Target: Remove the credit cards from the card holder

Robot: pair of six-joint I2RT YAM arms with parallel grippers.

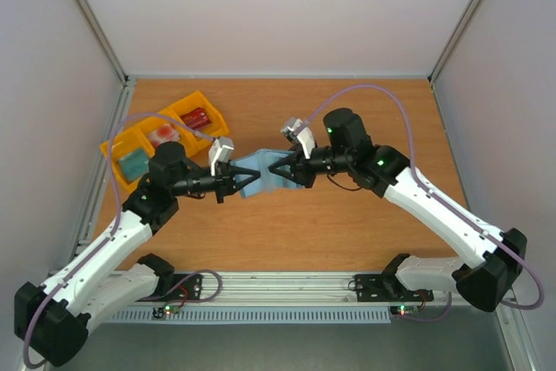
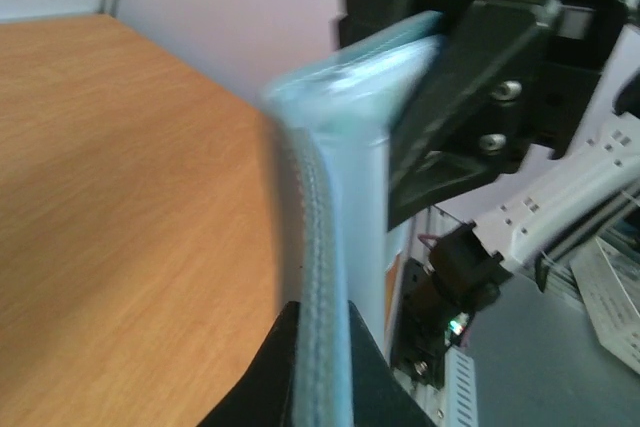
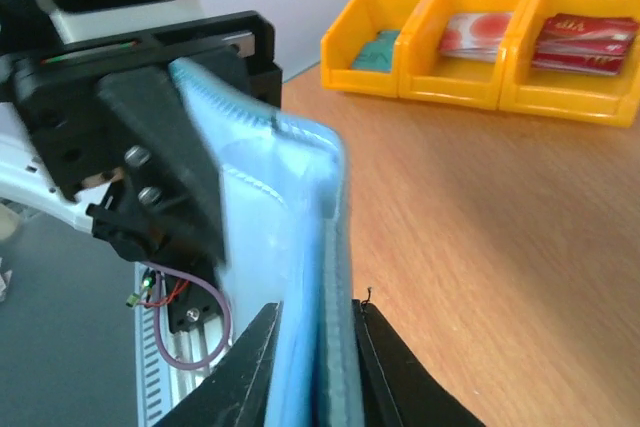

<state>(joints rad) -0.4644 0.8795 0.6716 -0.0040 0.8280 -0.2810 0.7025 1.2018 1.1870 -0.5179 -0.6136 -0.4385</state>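
Yellow tray sits at far left of the wood table, w/ cards showing in each of its three compartments: teal card in the left one, pinkish card in the middle, red cards in the right. All lie well apart from the wallet.

Centre frame, the slate-blue card holder is strung betw. the two arms and appears held up off the table. L gripper is clamped on its left edge; the L wrist view shows the stitched seam pinched tight between the black fingers. R gripper has the opposite edge: in the R wrist view both fingers sit around the soft material, jaws still part open around the wallet w/ nothing else between them.

Progress, as a read: at least three cards are already out and binned, so the job looks well along. Whether any card remains in the pockets can't be told, since both wrist cams see the wallet edge-on and blurred, and the top cam shows only its outside. Likely left: spread the fold, check the pockets, pull whatever is inside.
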